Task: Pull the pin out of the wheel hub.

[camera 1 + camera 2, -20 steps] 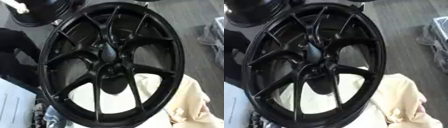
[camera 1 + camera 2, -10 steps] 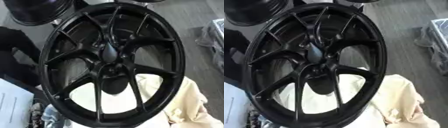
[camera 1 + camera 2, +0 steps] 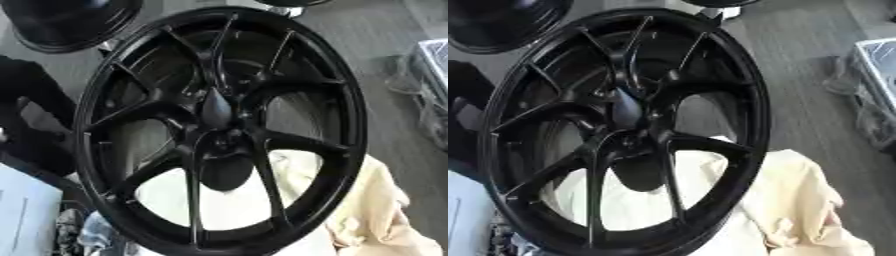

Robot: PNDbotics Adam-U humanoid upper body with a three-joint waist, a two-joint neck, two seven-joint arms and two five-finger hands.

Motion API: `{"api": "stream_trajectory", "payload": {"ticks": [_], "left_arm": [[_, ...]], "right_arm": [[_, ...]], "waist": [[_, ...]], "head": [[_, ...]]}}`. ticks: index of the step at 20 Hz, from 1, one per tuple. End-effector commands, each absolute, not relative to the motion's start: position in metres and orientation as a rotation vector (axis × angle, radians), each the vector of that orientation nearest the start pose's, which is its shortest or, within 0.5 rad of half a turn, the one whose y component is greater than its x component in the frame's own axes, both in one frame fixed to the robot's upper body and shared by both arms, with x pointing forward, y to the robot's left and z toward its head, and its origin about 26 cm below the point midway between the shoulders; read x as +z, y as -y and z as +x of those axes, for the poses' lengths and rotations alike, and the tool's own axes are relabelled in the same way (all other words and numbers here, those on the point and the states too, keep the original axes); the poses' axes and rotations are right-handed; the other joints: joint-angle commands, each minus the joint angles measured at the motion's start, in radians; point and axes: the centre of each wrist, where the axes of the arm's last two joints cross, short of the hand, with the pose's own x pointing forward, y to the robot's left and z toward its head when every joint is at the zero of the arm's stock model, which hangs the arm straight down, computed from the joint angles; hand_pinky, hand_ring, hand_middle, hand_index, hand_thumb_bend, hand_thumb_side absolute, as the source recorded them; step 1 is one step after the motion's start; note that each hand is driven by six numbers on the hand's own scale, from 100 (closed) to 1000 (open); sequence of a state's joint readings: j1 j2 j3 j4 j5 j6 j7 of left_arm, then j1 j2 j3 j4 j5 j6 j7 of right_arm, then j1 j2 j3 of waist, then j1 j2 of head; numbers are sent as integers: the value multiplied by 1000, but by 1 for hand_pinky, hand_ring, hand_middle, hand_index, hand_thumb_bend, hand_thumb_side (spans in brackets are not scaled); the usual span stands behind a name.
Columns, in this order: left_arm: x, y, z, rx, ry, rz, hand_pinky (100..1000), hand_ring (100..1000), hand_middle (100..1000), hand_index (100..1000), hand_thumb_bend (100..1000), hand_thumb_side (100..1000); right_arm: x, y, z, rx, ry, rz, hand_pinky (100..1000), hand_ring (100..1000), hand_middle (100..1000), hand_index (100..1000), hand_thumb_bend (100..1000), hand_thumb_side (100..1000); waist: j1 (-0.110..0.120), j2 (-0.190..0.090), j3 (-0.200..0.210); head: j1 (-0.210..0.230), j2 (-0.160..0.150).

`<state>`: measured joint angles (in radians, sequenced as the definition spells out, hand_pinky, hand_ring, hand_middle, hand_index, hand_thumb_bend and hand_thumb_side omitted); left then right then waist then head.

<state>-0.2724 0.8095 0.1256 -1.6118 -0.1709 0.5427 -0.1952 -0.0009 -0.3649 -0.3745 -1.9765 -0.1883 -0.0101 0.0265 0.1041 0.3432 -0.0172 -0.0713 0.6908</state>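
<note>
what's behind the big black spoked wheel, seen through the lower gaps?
Through the lower gaps of the big black spoked wheel, a cream-coloured cloth shows, spreading out to the right. A dark rounded shape hangs below the hub; what it is cannot be told. The spokes and rim hide the rest.

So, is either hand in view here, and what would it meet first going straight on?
Neither hand can be made out, so no line can be judged. A dark tapered shape at the wheel hub could be the pin; I cannot tell.
</note>
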Motion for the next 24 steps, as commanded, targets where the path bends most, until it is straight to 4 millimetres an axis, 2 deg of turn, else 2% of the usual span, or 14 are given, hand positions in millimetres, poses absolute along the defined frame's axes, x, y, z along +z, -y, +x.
{"api": "stream_trajectory", "payload": {"ticks": [1,3,4,5,7,10,12,15,17,19,21,24], "left_arm": [[219,-425,322,-493,1255,844,790,784,792,850,506,606],[221,-424,322,-489,1267,836,784,780,788,846,416,615],[223,-423,321,-477,1281,834,770,769,777,837,175,611],[228,-421,320,-446,1317,831,760,763,772,831,100,630],[240,-411,317,-330,1461,810,726,749,762,787,100,813],[252,-386,312,-53,1740,733,694,729,742,739,100,817],[255,-364,311,129,1901,600,677,716,729,726,104,822],[252,-329,314,370,2078,301,678,759,761,749,200,842],[243,-311,320,470,2115,131,685,757,764,762,227,857],[232,-300,329,533,2105,37,686,748,754,761,231,859],[219,-294,336,565,2093,11,684,745,751,758,221,863],[200,-293,346,534,2064,62,678,743,750,751,192,867]], "right_arm": [[163,385,243,48,2080,-407,1000,912,841,855,100,542],[163,385,243,45,2079,-408,1000,912,840,855,100,542],[163,385,243,44,2079,-408,1000,912,840,855,100,542],[163,385,243,44,2078,-409,1000,912,840,855,100,542],[163,385,243,43,2076,-410,1000,912,840,855,100,542],[162,385,243,43,2077,-406,1000,912,840,855,100,542],[163,384,243,42,2079,-401,1000,913,841,855,100,545],[163,384,243,40,2083,-393,1000,913,841,855,100,542],[163,383,244,38,2084,-385,1000,914,841,855,100,543],[164,383,245,35,2088,-378,1000,914,841,856,100,544],[165,383,245,31,2089,-376,1000,914,841,856,100,544],[165,383,245,32,2089,-371,1000,914,841,855,100,544]], "waist": [[-3,-12,-1],[-3,-12,-1],[-3,-12,0],[-4,-12,1],[-5,-13,4],[-7,-15,4],[-8,-17,2],[-11,-19,-1],[-13,-19,-5],[-15,-18,-8],[-15,-18,-9],[-13,-18,-11]], "head": [[3,-14],[2,-14],[2,-13],[1,-12],[1,-10],[5,-9],[9,-9],[13,-5],[13,-7],[16,-9],[19,-8],[19,-8]]}}
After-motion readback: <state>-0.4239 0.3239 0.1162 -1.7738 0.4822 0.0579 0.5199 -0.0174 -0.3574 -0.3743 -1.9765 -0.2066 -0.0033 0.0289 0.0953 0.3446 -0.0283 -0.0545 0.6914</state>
